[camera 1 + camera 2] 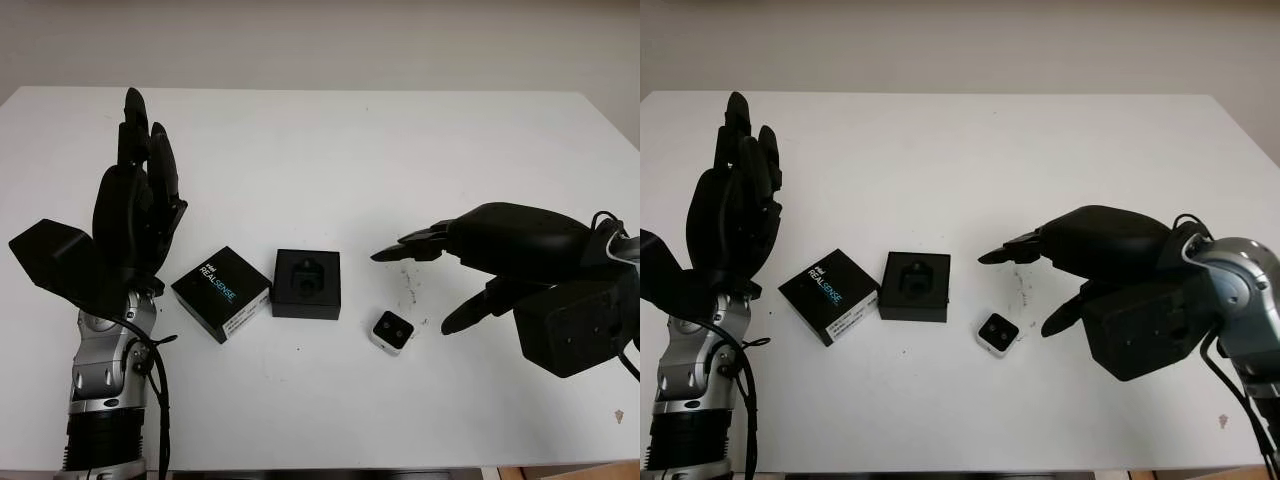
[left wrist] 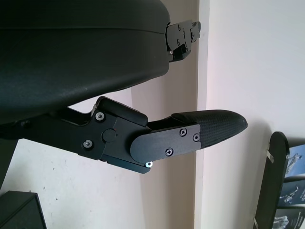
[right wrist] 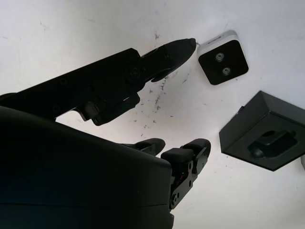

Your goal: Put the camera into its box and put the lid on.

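Note:
The small camera [image 1: 391,331], a white cube with a black two-lens face, lies on the white table [image 1: 400,170]. To its left sits the open black box [image 1: 307,284] with its moulded insert showing. Further left is the black lid [image 1: 221,293], printed REALSENSE. My right hand [image 1: 415,290] hovers open just right of the camera, its fingers reaching over the table above it. In the right wrist view one fingertip [image 3: 190,43] is close to the camera [image 3: 223,57] and apart from it, with the box [image 3: 264,138] beyond. My left hand [image 1: 146,125] stands open, upright at the table's left, beside the lid.
The table's right edge runs close behind my right arm. Its front edge lies well below the camera and the boxes. Small dark scuff marks [image 1: 408,285] speckle the surface between the box and my right hand.

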### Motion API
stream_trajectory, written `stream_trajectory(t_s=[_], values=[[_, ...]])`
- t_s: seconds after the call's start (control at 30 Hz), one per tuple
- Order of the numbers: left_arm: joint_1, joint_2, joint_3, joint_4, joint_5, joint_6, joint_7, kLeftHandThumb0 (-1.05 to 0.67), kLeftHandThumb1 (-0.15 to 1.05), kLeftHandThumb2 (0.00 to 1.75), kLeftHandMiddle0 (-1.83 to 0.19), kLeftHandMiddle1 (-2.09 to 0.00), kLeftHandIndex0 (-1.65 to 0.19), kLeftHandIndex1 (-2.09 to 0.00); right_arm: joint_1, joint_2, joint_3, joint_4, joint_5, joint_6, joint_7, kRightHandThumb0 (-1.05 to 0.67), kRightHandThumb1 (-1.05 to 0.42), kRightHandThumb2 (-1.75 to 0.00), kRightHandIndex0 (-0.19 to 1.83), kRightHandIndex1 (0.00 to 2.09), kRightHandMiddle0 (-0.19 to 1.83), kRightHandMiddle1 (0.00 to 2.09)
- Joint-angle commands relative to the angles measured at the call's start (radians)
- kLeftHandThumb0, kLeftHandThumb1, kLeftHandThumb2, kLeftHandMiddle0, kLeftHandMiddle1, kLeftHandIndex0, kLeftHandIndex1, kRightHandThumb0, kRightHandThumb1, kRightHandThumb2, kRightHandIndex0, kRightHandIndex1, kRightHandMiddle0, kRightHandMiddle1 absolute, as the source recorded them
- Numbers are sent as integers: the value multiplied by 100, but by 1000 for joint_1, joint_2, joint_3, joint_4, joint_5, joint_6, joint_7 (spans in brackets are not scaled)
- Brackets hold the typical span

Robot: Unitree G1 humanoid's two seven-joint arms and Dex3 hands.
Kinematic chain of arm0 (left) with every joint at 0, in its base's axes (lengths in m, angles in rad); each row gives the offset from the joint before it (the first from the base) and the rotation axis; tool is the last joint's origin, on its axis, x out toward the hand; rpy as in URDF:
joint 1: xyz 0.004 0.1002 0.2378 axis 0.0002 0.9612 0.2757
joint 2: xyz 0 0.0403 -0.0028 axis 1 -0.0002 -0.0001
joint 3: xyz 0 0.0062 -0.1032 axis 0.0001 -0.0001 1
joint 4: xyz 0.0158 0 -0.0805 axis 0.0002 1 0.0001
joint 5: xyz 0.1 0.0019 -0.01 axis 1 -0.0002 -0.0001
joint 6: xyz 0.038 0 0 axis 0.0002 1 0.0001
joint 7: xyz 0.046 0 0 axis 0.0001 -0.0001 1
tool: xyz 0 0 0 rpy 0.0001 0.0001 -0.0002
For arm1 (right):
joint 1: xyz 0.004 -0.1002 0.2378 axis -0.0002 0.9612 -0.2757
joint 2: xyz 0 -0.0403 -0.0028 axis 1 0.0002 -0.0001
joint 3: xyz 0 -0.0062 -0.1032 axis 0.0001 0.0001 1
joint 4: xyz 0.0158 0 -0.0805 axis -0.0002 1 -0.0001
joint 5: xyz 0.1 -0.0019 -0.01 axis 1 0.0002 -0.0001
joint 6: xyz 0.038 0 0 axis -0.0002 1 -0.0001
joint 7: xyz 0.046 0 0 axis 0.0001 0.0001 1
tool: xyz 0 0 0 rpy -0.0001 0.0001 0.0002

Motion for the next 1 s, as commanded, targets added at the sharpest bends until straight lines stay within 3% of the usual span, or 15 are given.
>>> stream_trajectory(t_s=[0.0,0.63,0.97], values=[[-19,10,-1,-12,3,-6,-3,-83,105,61,19,0,19,0,9,2,3,-3,5,-10,-4,-49,-84,-5,38,14,38,21],[-19,8,-1,-3,10,-15,0,-82,105,62,19,0,19,0,42,23,14,6,38,-96,-21,-50,-83,-5,46,17,40,34],[-13,1,-1,1,8,-25,-1,-81,105,64,19,0,19,0,52,58,30,121,-14,-262,-139,-45,-82,-6,47,26,28,75]])
